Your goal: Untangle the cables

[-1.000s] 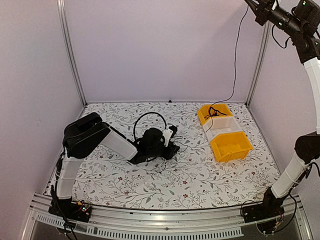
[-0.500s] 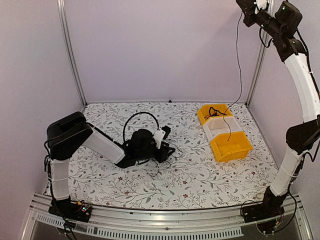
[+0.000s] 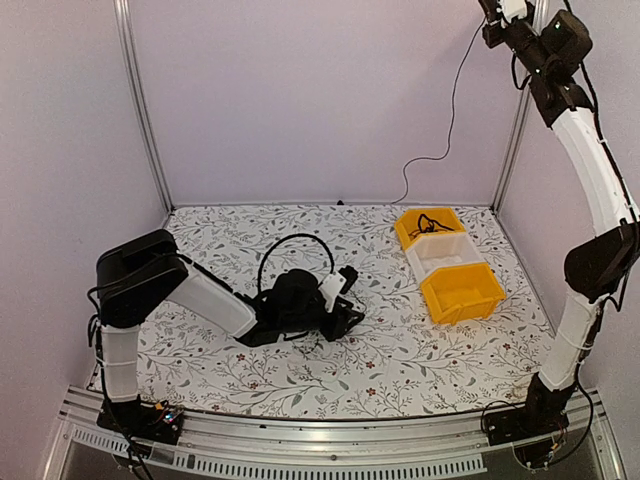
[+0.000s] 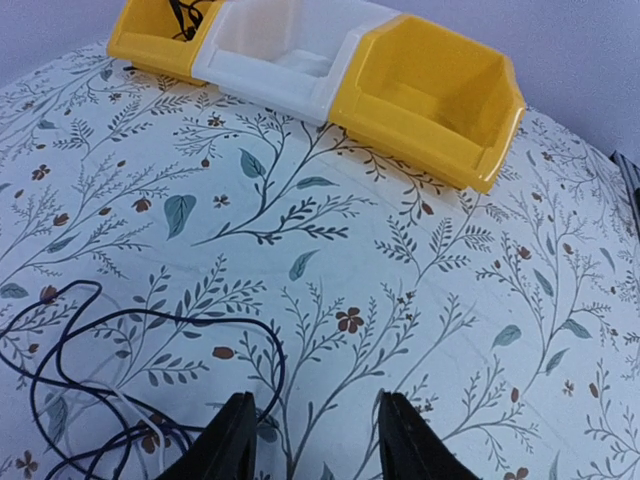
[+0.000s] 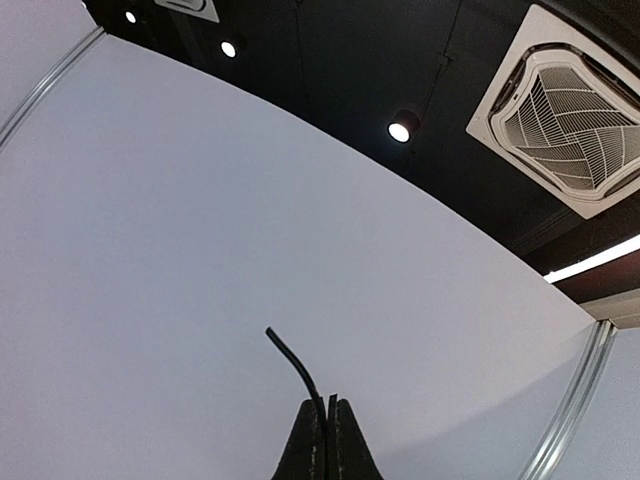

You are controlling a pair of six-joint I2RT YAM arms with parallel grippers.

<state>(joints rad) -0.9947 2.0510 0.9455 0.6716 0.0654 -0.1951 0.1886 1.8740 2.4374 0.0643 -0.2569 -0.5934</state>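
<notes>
Pinching, right gripper [image 5: 327, 408]: I see its jaws pressed together on a thin black cable [image 5: 290, 360], high above the bins [image 3: 468, 306].
Left gripper [image 4: 318, 445]: fingers apart, nothing between them, low over the table [image 4: 450, 330], left of the bins.
Loose cables [image 4: 140, 330]: black and white loops lying left of the bins, just beside the left gripper.
Far yellow bin [image 3: 403, 232]: more black cord inside.

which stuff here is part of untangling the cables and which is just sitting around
Job: black cable held up high; cable tangle on the table; cables in the far yellow bin.
Lying about: white bin; near yellow bin.
</notes>
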